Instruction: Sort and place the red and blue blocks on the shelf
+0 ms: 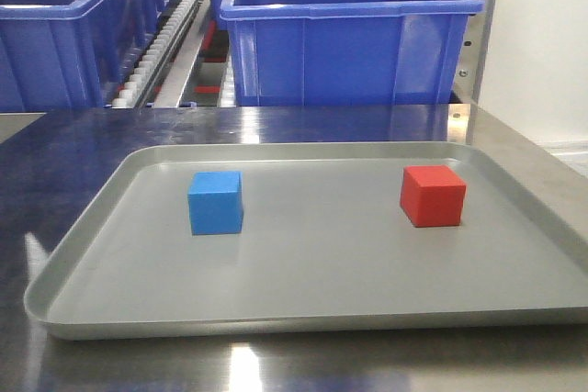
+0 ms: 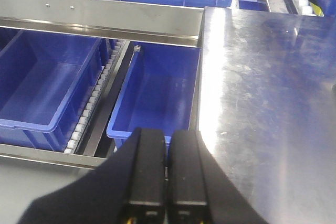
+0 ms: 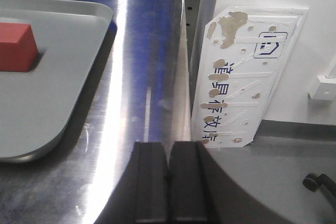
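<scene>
A blue block (image 1: 216,201) sits left of centre on a shallow grey tray (image 1: 303,314). A red block (image 1: 433,196) sits to its right on the same tray; it also shows in the right wrist view (image 3: 17,47). The shelf (image 2: 105,19) with steel rails and white rollers stands behind and left of the table. My left gripper (image 2: 168,136) is shut and empty, above the table's left edge over the lower bins. My right gripper (image 3: 169,148) is shut and empty, above the table's right edge, right of the tray. Neither gripper shows in the front view.
Large blue bins (image 1: 344,39) sit on the shelf behind the steel tabletop (image 1: 276,124). More blue bins (image 2: 47,87) sit on a lower tier to the left. A white placard (image 3: 241,77) leans against the wall on the floor to the table's right.
</scene>
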